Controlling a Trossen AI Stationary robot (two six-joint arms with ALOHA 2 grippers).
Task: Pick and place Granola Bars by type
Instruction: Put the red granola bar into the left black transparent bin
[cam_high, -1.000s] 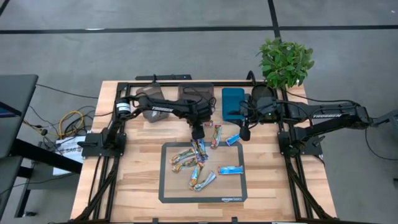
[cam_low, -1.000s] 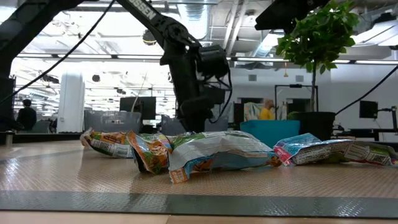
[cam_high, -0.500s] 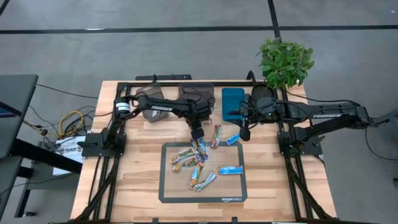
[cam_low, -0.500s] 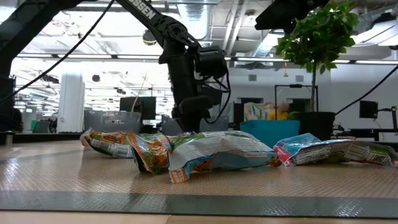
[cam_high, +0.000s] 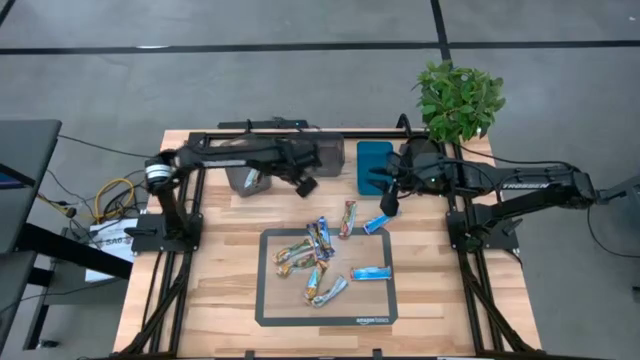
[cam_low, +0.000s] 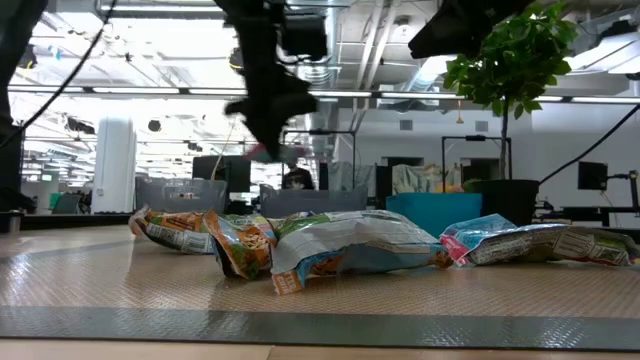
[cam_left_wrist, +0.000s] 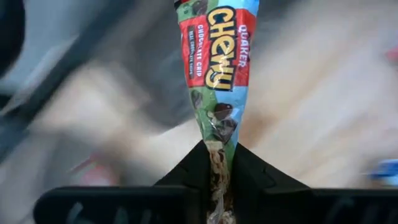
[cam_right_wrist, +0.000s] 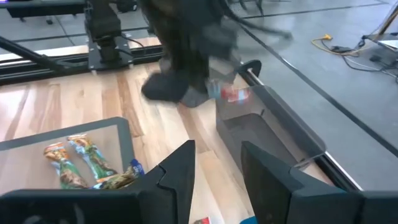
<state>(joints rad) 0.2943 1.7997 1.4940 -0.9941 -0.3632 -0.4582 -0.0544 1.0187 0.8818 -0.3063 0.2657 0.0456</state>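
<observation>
Between the left gripper's (cam_left_wrist: 217, 168) two dark fingers I see a Quaker Chewy chocolate chip bar (cam_left_wrist: 217, 68) clamped by its crimped tail, its red, green and blue wrapper pointing away from the wrist camera. Everything behind it in that view is smeared, so I cannot tell what lies under it. From overhead, the left gripper (cam_high: 303, 184) hangs over the back of the table, just in front of the two grey bins (cam_high: 318, 155), and the bar itself is too small to pick out there (the arm covers most of one bin).

On the dark mat (cam_high: 375, 305) lies a loose cluster of granola bars (cam_high: 312, 262), multicoloured and tan ones overlapping, with a bright blue bar (cam_high: 369, 272) apart at the mat's right side. Two more sit on bare wood just behind the mat: a multicoloured bar (cam_high: 347, 218) and a small blue bar (cam_high: 375, 224). At table height the wrappers merge into one crumpled heap, so I cannot count them.

My right gripper (cam_high: 385, 205) hovers near the blue bin (cam_high: 372, 158), fingers (cam_right_wrist: 180, 168) parted and holding nothing. A potted plant (cam_high: 458, 98) stands at the far right corner.
</observation>
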